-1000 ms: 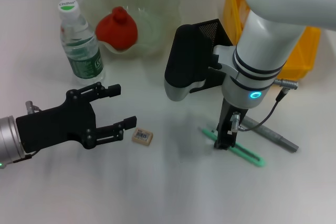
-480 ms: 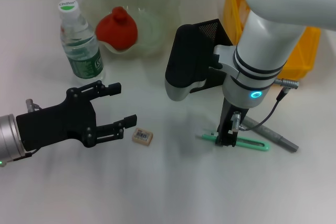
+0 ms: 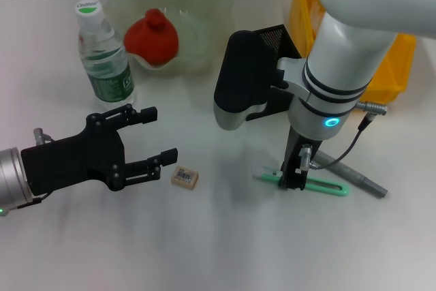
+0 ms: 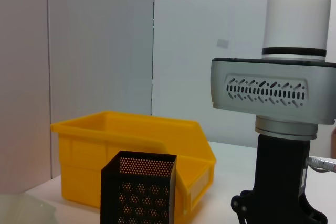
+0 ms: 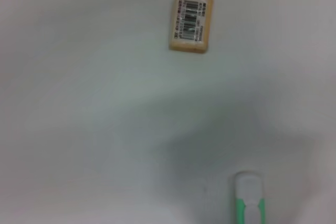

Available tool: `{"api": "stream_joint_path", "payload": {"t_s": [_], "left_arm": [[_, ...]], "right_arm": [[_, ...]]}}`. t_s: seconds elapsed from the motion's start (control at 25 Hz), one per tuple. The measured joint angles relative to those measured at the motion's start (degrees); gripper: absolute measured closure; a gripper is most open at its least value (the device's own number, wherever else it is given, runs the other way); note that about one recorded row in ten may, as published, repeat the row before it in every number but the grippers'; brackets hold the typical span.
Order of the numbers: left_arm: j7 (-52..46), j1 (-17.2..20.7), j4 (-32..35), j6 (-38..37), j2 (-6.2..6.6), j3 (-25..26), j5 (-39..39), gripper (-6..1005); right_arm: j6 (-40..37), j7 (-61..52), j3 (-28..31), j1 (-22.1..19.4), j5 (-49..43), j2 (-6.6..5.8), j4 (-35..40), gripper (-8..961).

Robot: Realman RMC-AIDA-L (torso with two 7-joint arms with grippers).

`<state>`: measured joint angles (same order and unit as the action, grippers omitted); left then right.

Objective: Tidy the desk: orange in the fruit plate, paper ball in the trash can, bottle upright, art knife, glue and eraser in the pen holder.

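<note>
My right gripper [image 3: 293, 176] points straight down and is shut on the green art knife [image 3: 315, 185], which lies almost level on the table; its tip shows in the right wrist view [image 5: 250, 199]. A grey pen-shaped glue stick [image 3: 354, 175] lies just behind it. The eraser [image 3: 184, 178] [image 5: 191, 22] rests a little to the right of my open left gripper [image 3: 158, 138]. The bottle [image 3: 103, 52] stands upright at the back left. A reddish orange [image 3: 151, 35] sits in the fruit plate [image 3: 204, 5]. The black mesh pen holder [image 3: 278, 37] [image 4: 137, 187] stands behind my right arm. No paper ball is in view.
A yellow bin [image 3: 402, 66] [image 4: 105, 145] stands at the back right beside the pen holder. My right arm's bulky grey-black wrist housing [image 3: 238, 86] hangs in front of the holder.
The art knife swung from a diagonal to nearly level under my right gripper one second ago and has stayed there since. The left arm has held still.
</note>
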<state>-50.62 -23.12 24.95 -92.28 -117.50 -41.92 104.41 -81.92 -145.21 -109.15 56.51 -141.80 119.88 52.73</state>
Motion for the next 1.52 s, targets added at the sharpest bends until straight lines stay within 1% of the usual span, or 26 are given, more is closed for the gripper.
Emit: {"api": "stream_joint_path", "payload": {"t_s": [0.28, 0.36, 0.4, 0.44, 0.48, 0.52, 0.6, 0.64, 0.68, 0.72, 0.8, 0.88, 0.92, 0.96, 1.04, 1.08, 1.16, 1.24, 1.28, 1.32, 1.36, 1.48, 1.52], "left_arm": [[0.0, 0.0, -0.1, 0.0, 0.0, 0.0, 0.0, 216], [-0.1, 0.0, -0.1, 0.0, 0.0, 0.0, 0.0, 216], [-0.1, 0.0, -0.1, 0.0, 0.0, 0.0, 0.0, 216], [-0.1, 0.0, -0.1, -0.1, 0.0, 0.0, 0.0, 216], [-0.1, 0.0, -0.1, -0.1, 0.0, 0.0, 0.0, 216], [-0.1, 0.1, 0.0, -0.2, -0.03, 0.0, 0.0, 216], [-0.1, 0.1, 0.0, -0.3, -0.03, 0.0, 0.0, 216], [0.0, 0.1, -0.1, -0.3, -0.01, 0.0, 0.0, 216], [0.0, 0.1, -0.1, -0.3, -0.01, 0.0, 0.0, 216], [0.0, 0.1, -0.1, -0.3, 0.0, 0.0, 0.0, 216], [0.1, 0.1, -0.1, -0.4, 0.0, 0.0, 0.0, 216], [0.1, 0.1, -0.1, -0.4, 0.0, 0.0, 0.0, 216], [0.1, 0.1, -0.1, -0.4, 0.0, 0.0, 0.0, 216], [0.1, 0.1, -0.1, -0.4, 0.0, 0.0, 0.0, 216], [0.1, 0.1, -0.1, -0.5, 0.0, 0.0, 0.0, 216], [0.1, 0.1, -0.1, -0.5, 0.0, 0.0, 0.0, 216], [0.1, 0.1, -0.1, -0.5, 0.0, 0.0, 0.0, 216], [0.1, 0.1, -0.1, -0.5, 0.0, 0.0, 0.0, 216], [0.1, 0.1, -0.1, -0.5, 0.0, 0.0, 0.0, 216], [0.1, 0.1, -0.1, -0.5, 0.0, 0.0, 0.0, 216], [0.0, 0.2, -0.1, -0.6, 0.0, 0.0, 0.0, 216], [0.0, 0.2, -0.1, -0.6, -0.04, 0.0, 0.0, 216], [0.0, 0.2, -0.1, -0.6, -0.06, 0.0, 0.0, 216]], "right_arm": [[-0.2, 0.0, 0.7, -0.2, 0.1, 0.0, 0.5, 789], [-0.9, 0.1, 3.1, -0.7, 0.4, 0.0, 1.2, 789], [-0.9, 0.1, 3.1, -0.7, 0.4, 0.0, 1.2, 789], [-1.4, 0.3, 5.4, -1.2, 0.7, -0.02, 1.8, 789], [-1.4, 0.3, 5.4, -1.2, 0.7, -0.02, 1.8, 789], [-2.0, 0.4, 7.6, -1.8, 1.3, -0.15, 2.7, 789], [-2.4, 0.5, 8.6, -2.1, 1.4, -0.18, 3.1, 789], [-2.8, 0.8, 10.8, -3.0, 1.6, -0.27, 4.3, 789], [-2.8, 0.8, 10.8, -3.0, 1.6, -0.27, 4.3, 789], [-2.9, 1.2, 12.7, -4.1, 1.6, -0.33, 5.7, 789], [-2.8, 1.5, 13.4, -4.8, 1.6, -0.34, 6.5, 789], [-2.3, 2.3, 14.7, -6.5, 1.8, -0.35, 8.3, 789], [-1.6, 3.4, 15.7, -8.3, 2.5, -0.36, 9.9, 789], [-1.6, 3.4, 15.7, -8.3, 2.5, -0.36, 9.9, 789], [-0.6, 5.3, 17.4, -10.6, 4.4, -0.42, 11.8, 789], [-0.6, 5.3, 17.4, -10.6, 4.4, -0.42, 11.8, 789], [0.1, 8.7, 19.9, -13.0, 7.5, -0.44, 12.8, 789], [0.8, 11.4, 21.7, -14.6, 9.9, -0.44, 13.0, 789], [0.8, 11.4, 21.7, -14.6, 9.9, -0.44, 13.0, 789], [1.6, 13.8, 23.1, -16.1, 12.2, -0.44, 13.0, 789], [1.6, 13.8, 23.1, -16.1, 12.2, -0.44, 13.0, 789], [2.5, 18.1, 25.2, -18.5, 16.2, -0.45, 12.6, 790], [2.9, 21.3, 26.7, -19.9, 18.6, -0.45, 11.8, 790]]}}
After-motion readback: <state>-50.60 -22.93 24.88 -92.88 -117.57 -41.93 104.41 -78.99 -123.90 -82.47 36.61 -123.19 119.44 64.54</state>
